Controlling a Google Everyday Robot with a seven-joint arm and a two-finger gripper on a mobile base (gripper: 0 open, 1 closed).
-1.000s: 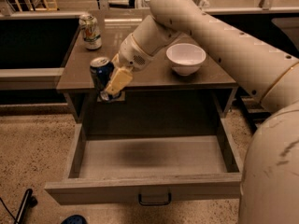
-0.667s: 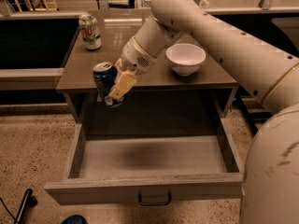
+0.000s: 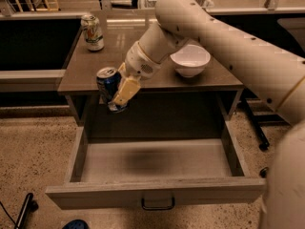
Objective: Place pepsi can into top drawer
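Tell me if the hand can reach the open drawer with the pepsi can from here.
Probably yes. The hand, shut on the pepsi can, hangs above the rear left of the drawer. The drawer is pulled well out, and nothing shows between the two.

You are looking at a dim, warm, brownish scene lit from above. The table (image 3: 86,75) top shows a pale sheen along its back edge. The white bowl (image 3: 189,60) near the right edge is the brightest thing you have, with a soft shadow at its foot. The gripper (image 3: 118,97), clamped on the pepsi can (image 3: 106,80) just off the front-left corner, catches light on its yellowish finger, and the can's silver top glints. Deep shadow fills the space under the front edge. A soft dark patch lies mid-floor in the top drawer (image 3: 152,192). Beyond the table's left edge everything goes nearly black.
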